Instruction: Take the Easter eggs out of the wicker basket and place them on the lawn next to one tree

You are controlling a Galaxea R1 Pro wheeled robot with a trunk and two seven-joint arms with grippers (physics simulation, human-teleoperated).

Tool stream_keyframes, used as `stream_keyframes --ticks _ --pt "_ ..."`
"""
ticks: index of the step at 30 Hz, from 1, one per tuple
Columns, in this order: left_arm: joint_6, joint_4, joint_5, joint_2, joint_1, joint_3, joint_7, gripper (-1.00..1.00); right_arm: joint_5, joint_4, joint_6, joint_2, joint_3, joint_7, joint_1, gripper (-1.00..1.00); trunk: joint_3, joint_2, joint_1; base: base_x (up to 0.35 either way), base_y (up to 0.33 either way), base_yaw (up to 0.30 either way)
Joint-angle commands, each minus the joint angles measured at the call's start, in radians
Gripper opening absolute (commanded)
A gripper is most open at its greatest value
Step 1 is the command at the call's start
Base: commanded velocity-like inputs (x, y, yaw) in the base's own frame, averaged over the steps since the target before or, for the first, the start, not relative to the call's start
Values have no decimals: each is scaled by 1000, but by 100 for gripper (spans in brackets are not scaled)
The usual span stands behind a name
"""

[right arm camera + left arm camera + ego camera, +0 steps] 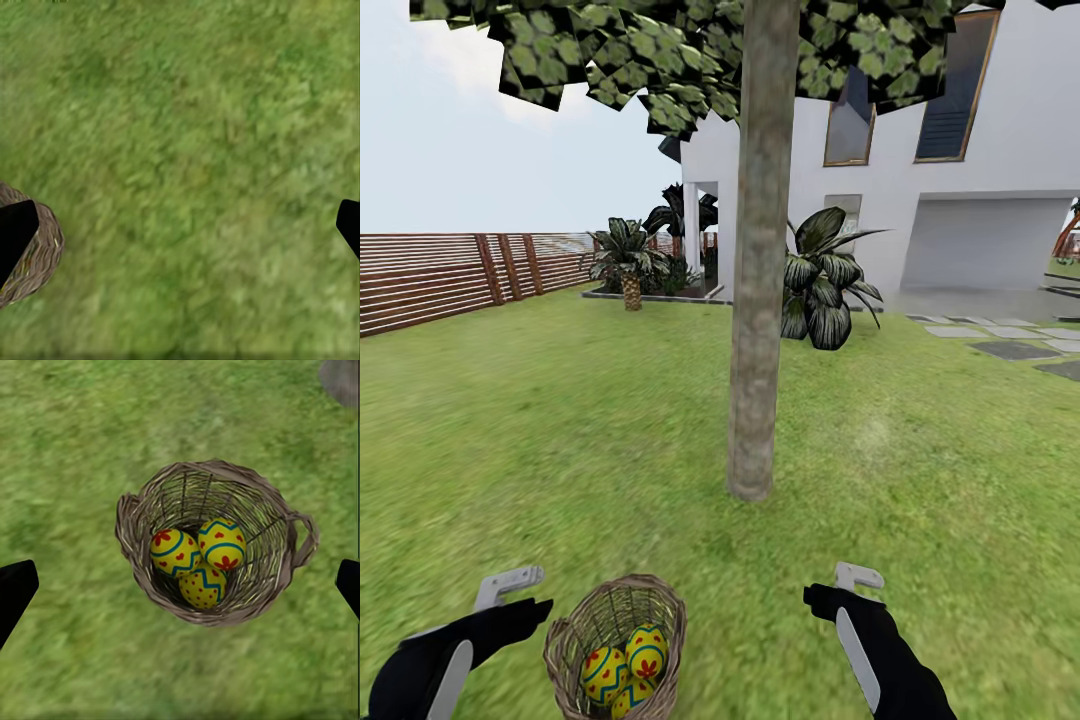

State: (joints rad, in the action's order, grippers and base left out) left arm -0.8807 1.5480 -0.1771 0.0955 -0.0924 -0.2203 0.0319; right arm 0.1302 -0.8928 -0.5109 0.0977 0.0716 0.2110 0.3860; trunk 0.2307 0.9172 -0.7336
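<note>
Head view: a wicker basket (615, 645) sits on the lawn (540, 440) directly in front of the robot, between its two arms, with a pale-trunked tree (762, 300) standing a little beyond it. Three Easter eggs (197, 556), yellow with blue zigzags and red flowers, lie touching one another in the basket's bottom; none is on the grass. The left gripper (180, 585) hangs above the basket with its fingers spread wide and empty, the eggs centred between them. The right gripper (180, 225) is also spread wide and empty, over bare grass just beside the basket. The eggs look smooth, rounded and light, so likely slippery; each is probably best pinched across its middle, starting with the uppermost one. One basket, one nearby tree.
</note>
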Motion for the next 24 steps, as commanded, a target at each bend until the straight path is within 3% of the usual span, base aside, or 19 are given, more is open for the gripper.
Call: stream_keyframes --ticks 1,5,11,17,24 --pt "-7 1 -8 -1 -1 0 3 100 11 -2 -3 1 1 7 1 100 -2 -6 4 0 0 0" --pt "-27 3 -10 -13 -17 11 0 100 11 -2 -3 2 1 7 1 100 -14 -34 19 0 0 0" --pt "-128 -6 -9 -22 -99 70 -2 100 10 -2 -3 1 0 7 1 100 -33 -76 42 0 0 0" --pt "-166 -50 -7 -26 -168 83 -5 100 10 -2 -3 1 0 7 1 100 -52 -118 65 0 0 0" --pt "-166 -230 -12 -28 -259 84 -9 100 10 -2 -3 1 1 7 1 100 -74 -167 92 0 0 0"
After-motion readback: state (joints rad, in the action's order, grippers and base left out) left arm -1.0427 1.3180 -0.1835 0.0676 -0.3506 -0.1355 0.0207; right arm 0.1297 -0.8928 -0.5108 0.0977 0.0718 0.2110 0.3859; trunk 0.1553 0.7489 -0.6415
